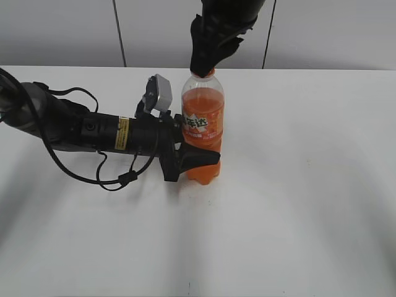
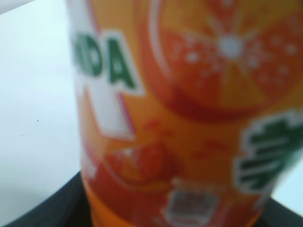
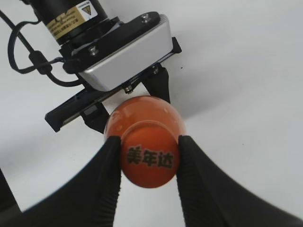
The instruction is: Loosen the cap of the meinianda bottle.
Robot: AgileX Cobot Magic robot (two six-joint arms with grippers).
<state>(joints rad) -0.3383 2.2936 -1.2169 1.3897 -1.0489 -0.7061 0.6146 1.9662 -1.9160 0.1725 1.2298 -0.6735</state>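
Note:
The meinianda bottle (image 1: 202, 120) stands upright on the white table, full of orange soda, with an orange label. My left gripper (image 1: 197, 162) is shut around its lower body from the left. The left wrist view shows the blurred label (image 2: 189, 118) filling most of the frame. My right gripper (image 1: 204, 65) comes down from above and is shut on the orange cap (image 3: 149, 158), one black finger on each side. The cap top bears dark Chinese letters. In the exterior view the cap is hidden by the right fingers.
The white table (image 1: 297, 204) spreads all round the bottle. The left arm (image 1: 80, 130) with its cables lies across the table's left side. A grey panelled wall (image 1: 322, 31) stands behind.

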